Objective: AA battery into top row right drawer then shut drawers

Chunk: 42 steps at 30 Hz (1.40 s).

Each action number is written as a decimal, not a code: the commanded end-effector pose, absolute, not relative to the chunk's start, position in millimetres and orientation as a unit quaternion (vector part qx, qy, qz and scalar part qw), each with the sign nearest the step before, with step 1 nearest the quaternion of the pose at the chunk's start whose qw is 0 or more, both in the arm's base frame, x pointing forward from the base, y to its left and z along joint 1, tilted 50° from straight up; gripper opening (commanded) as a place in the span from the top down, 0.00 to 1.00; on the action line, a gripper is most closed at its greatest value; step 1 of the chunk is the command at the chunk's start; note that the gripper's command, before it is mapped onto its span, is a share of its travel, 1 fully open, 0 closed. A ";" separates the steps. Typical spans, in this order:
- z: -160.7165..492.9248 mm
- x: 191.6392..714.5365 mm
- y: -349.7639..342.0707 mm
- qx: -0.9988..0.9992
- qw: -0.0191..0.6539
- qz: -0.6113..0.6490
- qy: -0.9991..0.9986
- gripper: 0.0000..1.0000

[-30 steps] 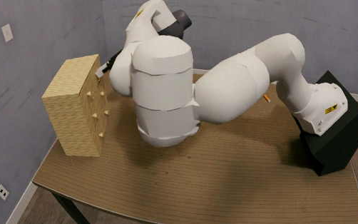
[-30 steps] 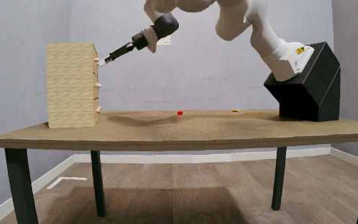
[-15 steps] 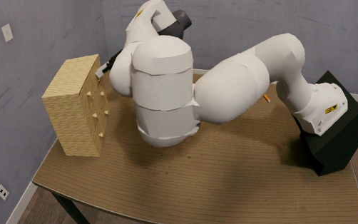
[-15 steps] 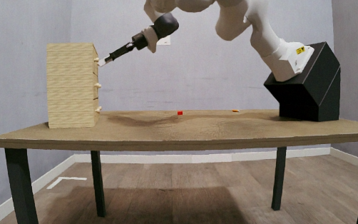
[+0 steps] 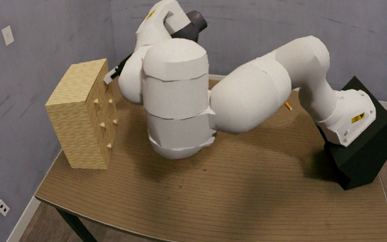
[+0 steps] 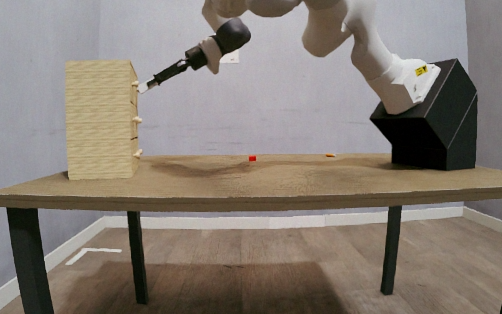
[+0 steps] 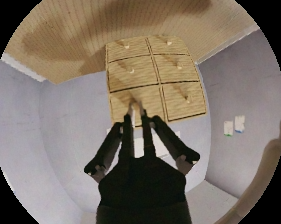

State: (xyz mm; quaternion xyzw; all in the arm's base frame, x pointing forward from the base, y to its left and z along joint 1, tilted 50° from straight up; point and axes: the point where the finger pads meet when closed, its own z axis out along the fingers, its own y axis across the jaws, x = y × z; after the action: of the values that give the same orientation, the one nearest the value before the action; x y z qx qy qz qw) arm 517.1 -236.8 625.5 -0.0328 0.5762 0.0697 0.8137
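The wooden chest (image 5: 76,127) (image 6: 99,120) (image 7: 158,84) stands upright at the table's left end, with two columns of three knobbed drawers, all looking shut. The wrist view shows it upside down, top row lowest. The right drawer of the top row (image 7: 151,98) is the lower left one there. My gripper (image 5: 108,79) (image 6: 143,88) (image 7: 136,106) has its pale fingertips closed around that drawer's knob, which they partly hide. A small orange cylinder with a pale end, seemingly the AA battery (image 5: 288,105) (image 6: 330,155), lies on the table far from the gripper.
A small red block (image 6: 252,158) lies on the table (image 5: 210,193) (image 6: 212,185) between chest and battery. The black robot base (image 5: 364,154) (image 6: 422,140) stands at the right end. The arm hangs over the middle and hides part of the table in the top view.
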 end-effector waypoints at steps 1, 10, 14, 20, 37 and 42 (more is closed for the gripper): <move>623.8 515.2 -237.4 -0.031 0.814 0.071 0.575 0.83; 618.2 510.4 -238.0 -0.031 0.814 0.071 0.575 0.83; 616.5 509.0 -238.1 -0.031 0.814 0.071 0.575 0.83; 610.9 504.2 -238.7 -0.031 0.814 0.071 0.575 0.83; 594.4 490.2 -240.3 -0.031 0.814 0.071 0.575 0.83; 589.1 485.8 -240.8 -0.031 0.814 0.071 0.575 0.83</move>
State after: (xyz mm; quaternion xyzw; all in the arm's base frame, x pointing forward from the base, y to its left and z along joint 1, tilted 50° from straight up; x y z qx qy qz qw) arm 489.3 -241.5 592.2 -0.0263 0.5756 0.0744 0.8139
